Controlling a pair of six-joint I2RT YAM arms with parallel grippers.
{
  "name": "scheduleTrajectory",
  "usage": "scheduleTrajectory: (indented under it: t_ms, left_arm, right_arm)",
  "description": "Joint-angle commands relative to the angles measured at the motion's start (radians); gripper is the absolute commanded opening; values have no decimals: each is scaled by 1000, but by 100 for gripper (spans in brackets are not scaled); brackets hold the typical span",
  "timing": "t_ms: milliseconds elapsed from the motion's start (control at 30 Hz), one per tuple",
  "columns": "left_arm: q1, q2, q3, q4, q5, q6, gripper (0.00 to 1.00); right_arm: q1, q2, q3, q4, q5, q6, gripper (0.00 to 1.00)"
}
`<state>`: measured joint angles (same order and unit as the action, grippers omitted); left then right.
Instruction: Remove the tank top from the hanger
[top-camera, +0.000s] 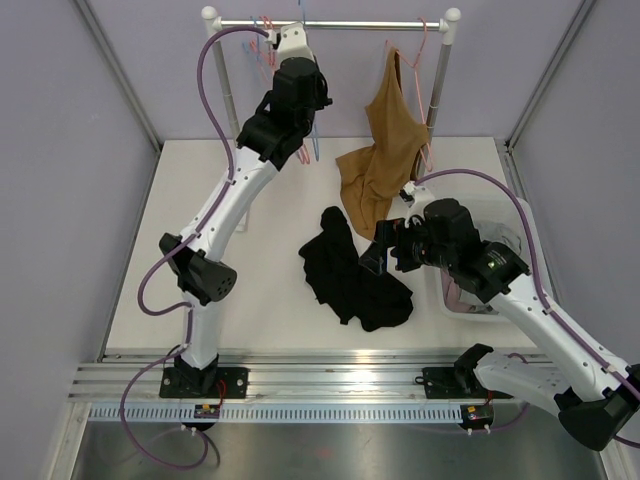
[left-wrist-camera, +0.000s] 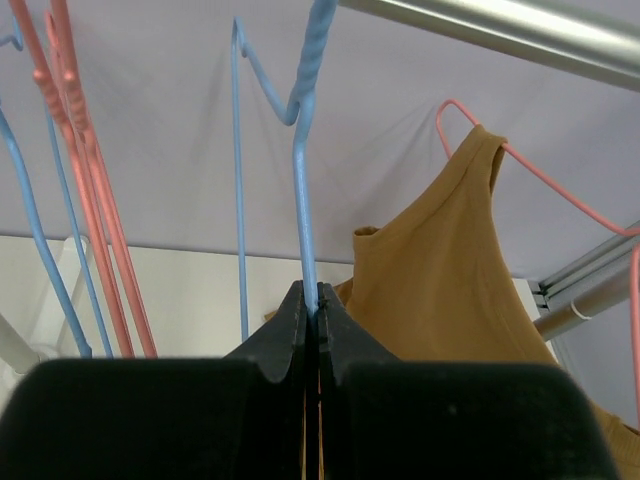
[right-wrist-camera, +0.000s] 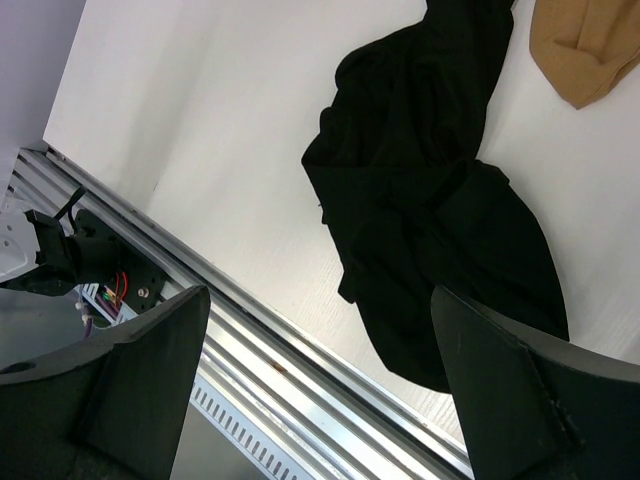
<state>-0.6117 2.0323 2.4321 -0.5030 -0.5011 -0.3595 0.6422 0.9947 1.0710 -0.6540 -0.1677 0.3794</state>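
The tan tank top (top-camera: 385, 130) hangs by one strap from the pink wire hanger (left-wrist-camera: 570, 190) (hooked near the right end of the rail (top-camera: 330, 22)). Its lower part lies crumpled on the table (top-camera: 250, 200).

Tank top (top-camera: 385, 130): on a hanger (left-wrist-camera: 570, 192) at the rail's (top-camera: 330, 22) right end, hem on the table (top-camera: 270, 320).
Bare hanger (left-wrist-camera: 303, 200): under the rail's left half, pinched in the left gripper (left-wrist-camera: 310, 295).
Crumpled garment (top-camera: 350, 280): on the table, before the rail.
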Motion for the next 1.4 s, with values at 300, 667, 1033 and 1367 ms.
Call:
scheduleTrajectory:
  t_ms: [300, 667, 1033, 1367]
  left_arm:
    - [58, 6, -51, 15, 61, -24, 0]
    - [58, -18, -90, -9, 72, -35, 6]
    - [58, -23, -143, -3, 91, -41, 5]
    - [36, -124, -157, -2, 130, -33, 54]
  right_arm:
    - [7, -2, -20, 60, 8, -16, 100]
    - [8, 71, -36, 89, 8, -27, 100]
    - [8, 104, -42, 109, -3, -31, 99]
    - [7, 212, -25, 102, 46, -60, 99]
